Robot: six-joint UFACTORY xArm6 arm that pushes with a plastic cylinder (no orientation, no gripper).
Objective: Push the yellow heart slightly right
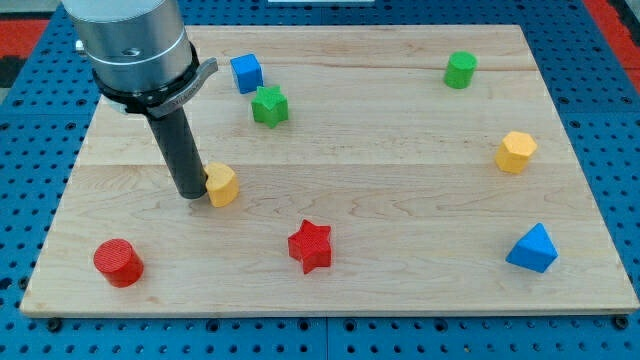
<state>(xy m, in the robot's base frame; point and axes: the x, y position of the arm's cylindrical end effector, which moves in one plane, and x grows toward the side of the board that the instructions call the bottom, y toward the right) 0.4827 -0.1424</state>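
The yellow heart [222, 185] lies on the wooden board [380, 150] at the view's left of centre. My tip [191, 194] is the lower end of the dark rod, and it stands right against the heart's left side. The arm's grey body fills the view's top left and hides part of the board there.
A blue cube [246, 73] and a green star [269, 106] lie above the heart. A red star [310, 246] lies below and right of it. A red cylinder [118, 262] is at bottom left. A green cylinder [460, 70], a yellow hexagon [516, 152] and a blue triangle block [532, 249] lie at the right.
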